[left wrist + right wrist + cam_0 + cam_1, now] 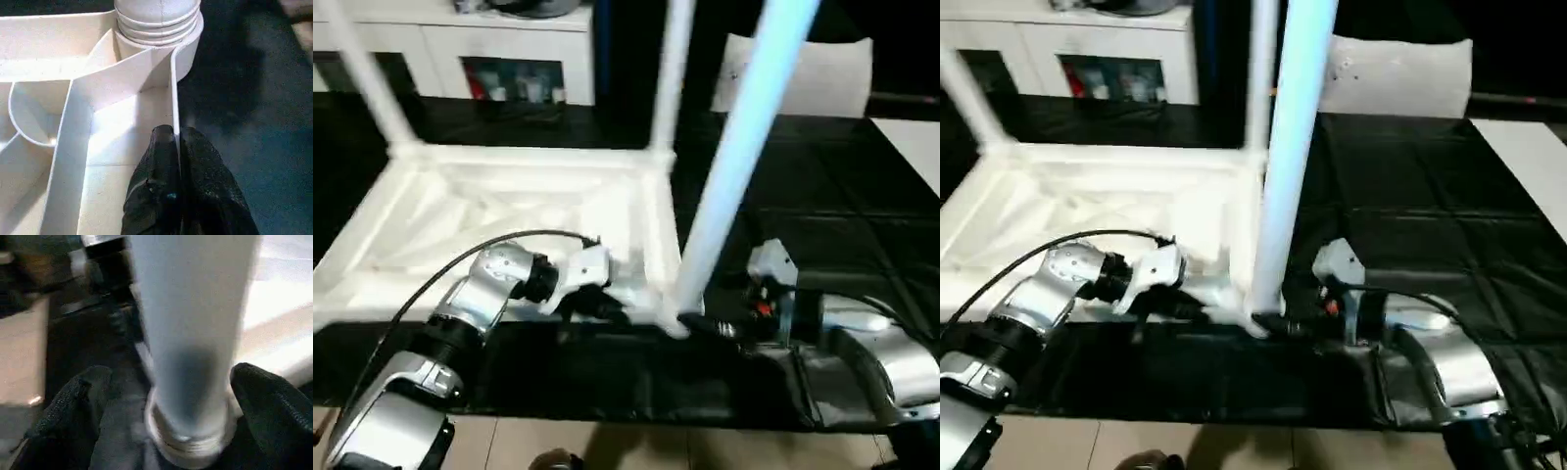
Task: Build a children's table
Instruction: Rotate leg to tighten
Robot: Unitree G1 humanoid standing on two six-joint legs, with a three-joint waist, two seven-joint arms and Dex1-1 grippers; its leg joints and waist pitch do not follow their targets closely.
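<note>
The room behind was dim, with a white cabinet [499,44] along the far wall and a white flat bag [803,73] leaning at the back. My worktop [1430,215] was covered in black sheeting, and the stretch to my right lay open; its near edge gave onto pale floor [636,446]. The tabletop [480,211] lay upside down on the worktop's left half, ribbed underside up. Two legs [671,73] stood in its far corner sockets, and a third leg [744,147] rose, slightly tilted, from the near right corner socket [159,29]. My left pincer [176,147] was closed on the thin side wall of the tabletop just beside that socket. My right pincer [166,401] stood wide, its fingers [274,406] either side of the third leg's base without gripping it.
</note>
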